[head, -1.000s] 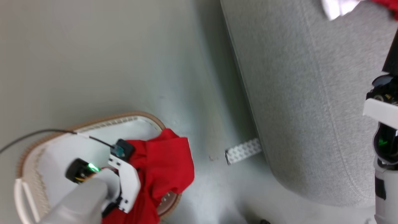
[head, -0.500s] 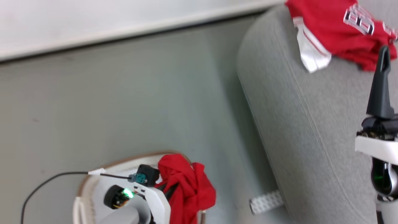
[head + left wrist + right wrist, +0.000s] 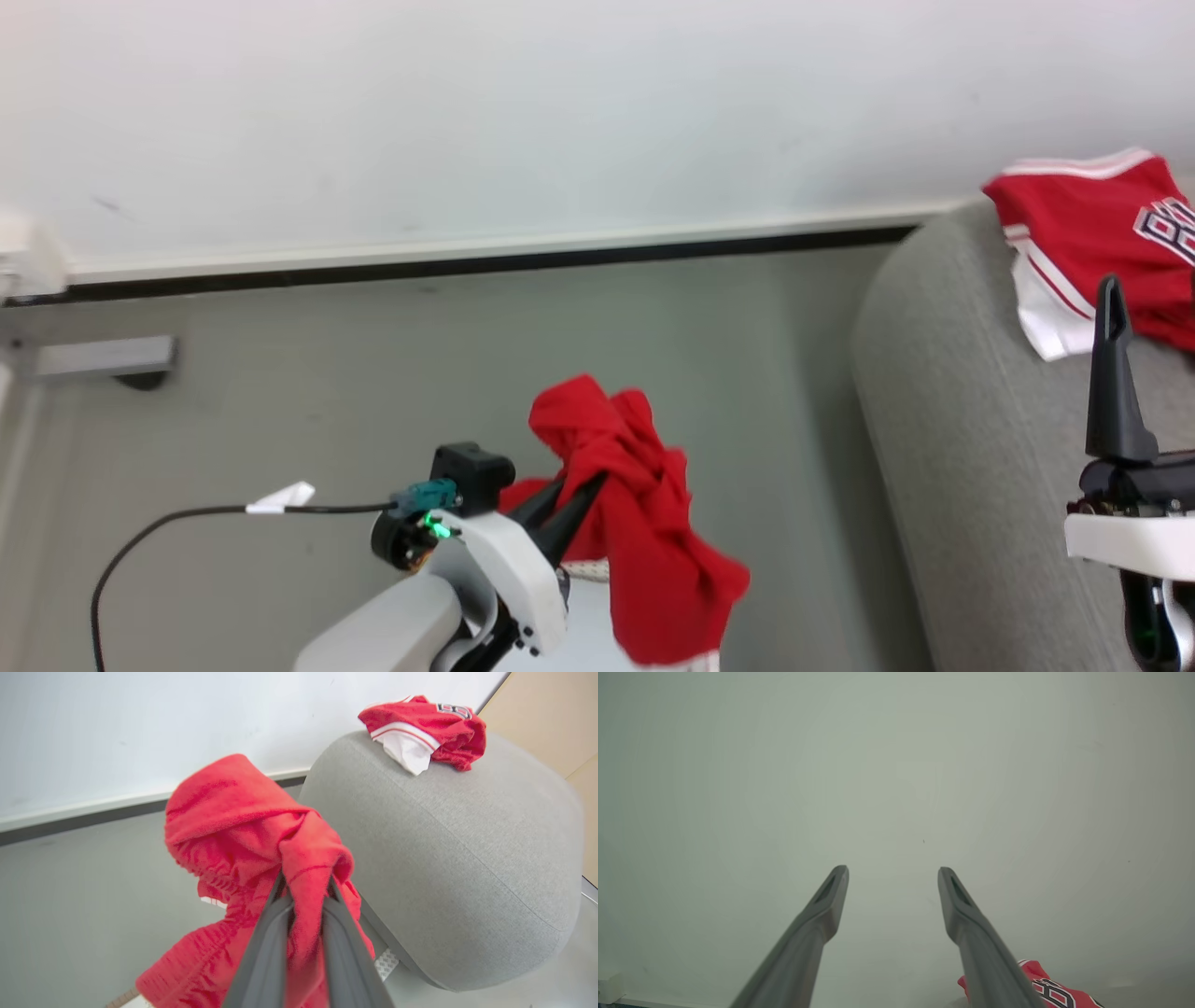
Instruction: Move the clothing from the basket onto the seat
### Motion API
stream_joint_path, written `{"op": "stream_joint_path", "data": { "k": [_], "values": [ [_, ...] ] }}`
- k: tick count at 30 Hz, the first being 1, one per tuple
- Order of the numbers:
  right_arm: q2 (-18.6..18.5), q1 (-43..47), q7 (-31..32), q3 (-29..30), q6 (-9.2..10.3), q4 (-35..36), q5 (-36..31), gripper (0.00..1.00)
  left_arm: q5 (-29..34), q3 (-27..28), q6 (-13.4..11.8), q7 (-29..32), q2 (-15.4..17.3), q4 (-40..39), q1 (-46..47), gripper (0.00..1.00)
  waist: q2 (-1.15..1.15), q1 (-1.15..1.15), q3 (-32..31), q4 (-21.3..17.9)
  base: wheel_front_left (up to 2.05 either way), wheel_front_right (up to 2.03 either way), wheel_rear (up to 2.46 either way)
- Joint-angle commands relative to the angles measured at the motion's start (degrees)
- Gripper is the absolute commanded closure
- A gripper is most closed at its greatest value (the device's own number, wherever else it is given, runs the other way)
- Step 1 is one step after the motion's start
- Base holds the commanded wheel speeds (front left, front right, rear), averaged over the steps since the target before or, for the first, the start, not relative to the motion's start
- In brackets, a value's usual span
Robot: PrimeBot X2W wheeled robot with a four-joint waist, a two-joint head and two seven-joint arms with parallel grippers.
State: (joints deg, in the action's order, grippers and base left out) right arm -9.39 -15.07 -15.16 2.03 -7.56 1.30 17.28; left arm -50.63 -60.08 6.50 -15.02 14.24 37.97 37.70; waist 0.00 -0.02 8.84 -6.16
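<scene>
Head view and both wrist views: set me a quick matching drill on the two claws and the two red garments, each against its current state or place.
1. left claw
2. right claw
3. lettered jersey
4. plain red garment

A. lying on the seat
B. open, holding nothing
C. hanging from a claw, short of the seat
D. shut on red cloth

Pairs: 1-D, 2-B, 3-A, 4-C.
</scene>
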Motion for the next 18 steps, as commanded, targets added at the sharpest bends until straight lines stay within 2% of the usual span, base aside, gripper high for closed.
{"op": "stream_joint_path", "data": {
  "k": [1, 9, 18],
  "values": [
    [-0.44, 1.40, 0.01, 0.20, 0.14, -0.26, 0.46, 0.00, 1.27, 0.70, -0.48, -0.13, 0.59, -1.69, 0.07, 1.00, 0.00, 0.02, -3.60, 3.87, 0.00, 0.00, 0.00],
    [1.13, 5.60, 0.02, -2.85, 0.14, -0.77, 1.97, 0.00, 3.17, 7.62, -4.27, -0.15, 3.58, -14.15, 0.75, 1.00, 0.00, 0.02, -6.83, 7.58, 0.00, 0.00, 0.00],
    [0.60, 7.69, 0.02, -10.87, 0.15, -3.96, 3.01, 0.00, 2.43, 12.67, -10.66, 0.71, 7.92, -25.28, 1.34, 1.00, 0.00, 0.02, -9.58, 7.75, 0.00, 0.00, 0.00]
  ]
}}
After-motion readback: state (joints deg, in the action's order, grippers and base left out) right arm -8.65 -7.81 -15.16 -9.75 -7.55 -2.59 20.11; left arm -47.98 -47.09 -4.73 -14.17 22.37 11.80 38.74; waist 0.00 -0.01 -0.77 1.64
